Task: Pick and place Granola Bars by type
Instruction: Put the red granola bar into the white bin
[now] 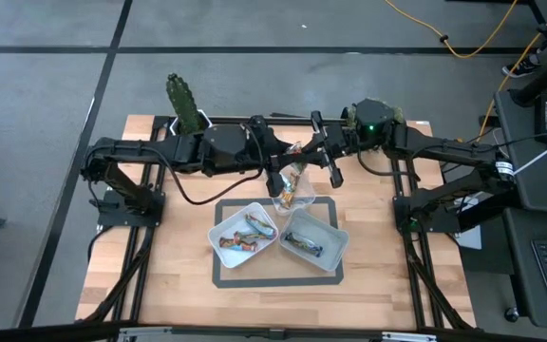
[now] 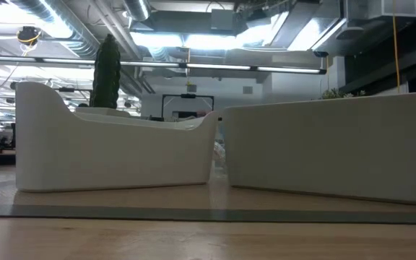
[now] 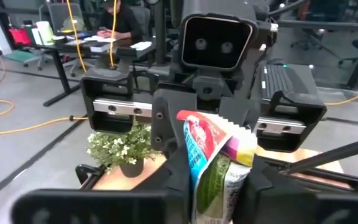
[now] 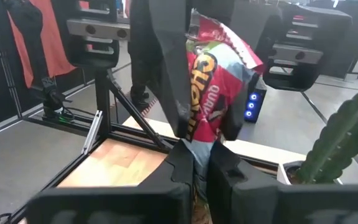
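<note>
One granola bar (image 1: 294, 177) with a red, green and white wrapper hangs in the air between both grippers, over the far edge of the two tubs. My left gripper (image 1: 281, 177) reaches in from the table's left, my right gripper (image 1: 313, 157) from the right. Both are shut on the bar. It fills the middle of the left wrist view (image 3: 213, 158) and the right wrist view (image 4: 211, 93). Several more bars (image 1: 245, 236) lie in the left white tub (image 1: 218, 231). A few bars (image 1: 304, 244) lie in the right grey tub (image 1: 342, 242). My left gripper (image 3: 219, 190) pinches one end of the bar (image 3: 211, 186) between its two fingers, reaching level from the table's left. The wrapper is lifted clear of the table. My right gripper (image 4: 204, 169) pinches the opposite end (image 4: 201, 149) between its fingers, coming from the table's right. The crimped wrapper end (image 4: 225, 37) stands beyond them, with the left arm's fingers (image 4: 169, 74) beside the wrapper.
Both tubs sit on a grey mat (image 1: 218, 277) at the table's middle and fill the low view (image 2: 114, 152) (image 2: 331, 152). A cactus (image 1: 183, 100) stands at the far left edge, and a small flowering plant (image 3: 120, 146) at the far right. Bare wood lies near the front edge.
</note>
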